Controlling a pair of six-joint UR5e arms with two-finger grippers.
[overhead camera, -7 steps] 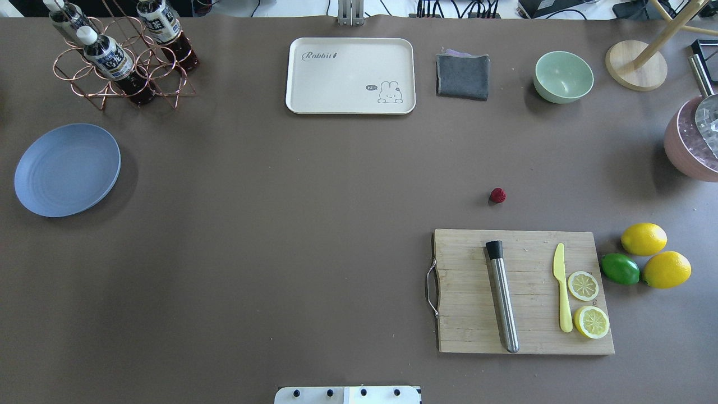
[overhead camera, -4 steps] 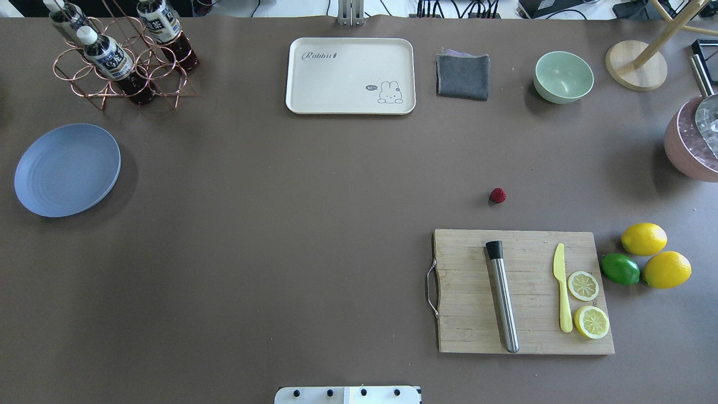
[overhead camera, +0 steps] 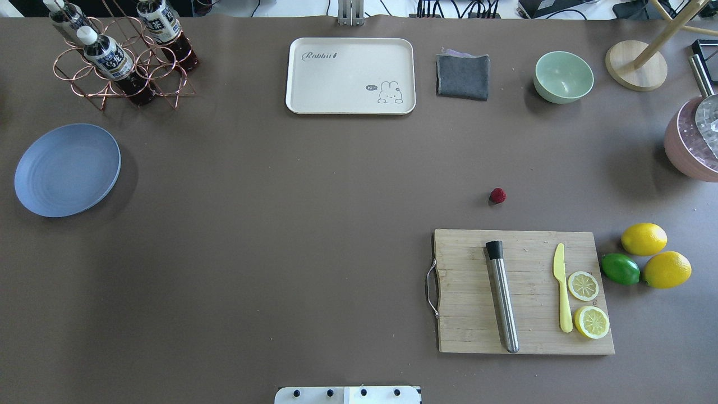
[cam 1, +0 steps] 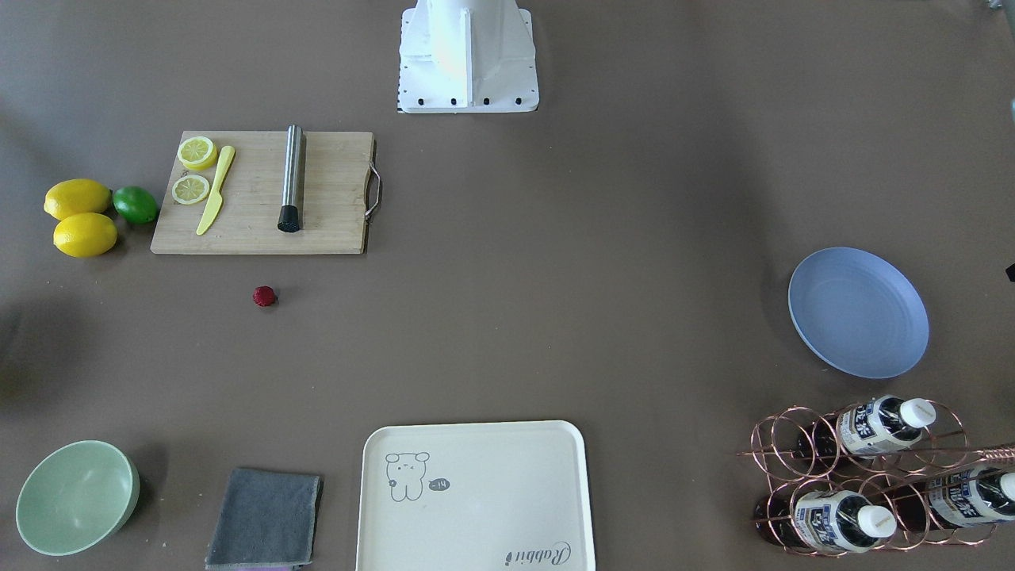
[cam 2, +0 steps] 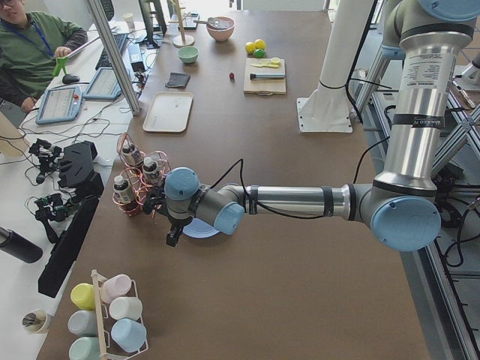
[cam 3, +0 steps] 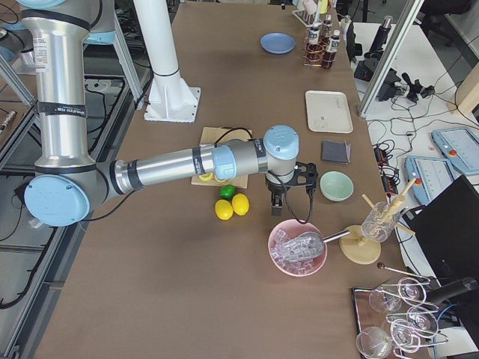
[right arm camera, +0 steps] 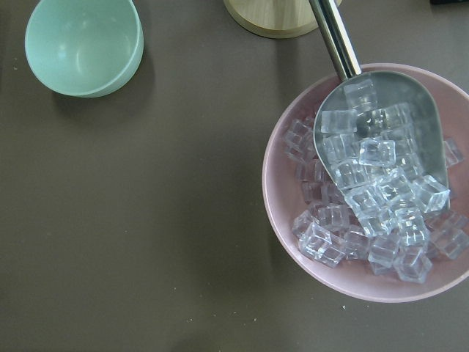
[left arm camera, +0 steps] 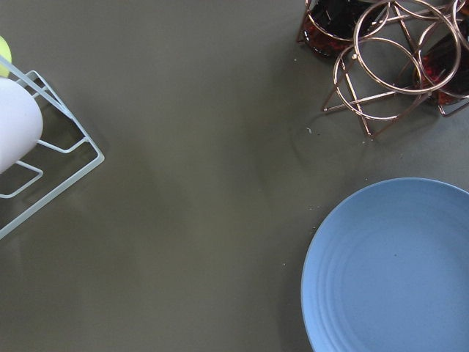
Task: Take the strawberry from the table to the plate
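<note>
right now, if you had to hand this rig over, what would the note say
Left hand: hangs close to the plate; open or shut cannot be told from the side view.
Right hand: hangs near the green bowl and the pink bowl of ice; open or shut cannot be told either.
Strawberry: lies on the table, just past the cutting board from the robot, on its right side.
Plate: empty, at the robot's far left.
Done: nothing yet.
Left: grasp the strawberry, carry it across and set it on the plate.
</note>
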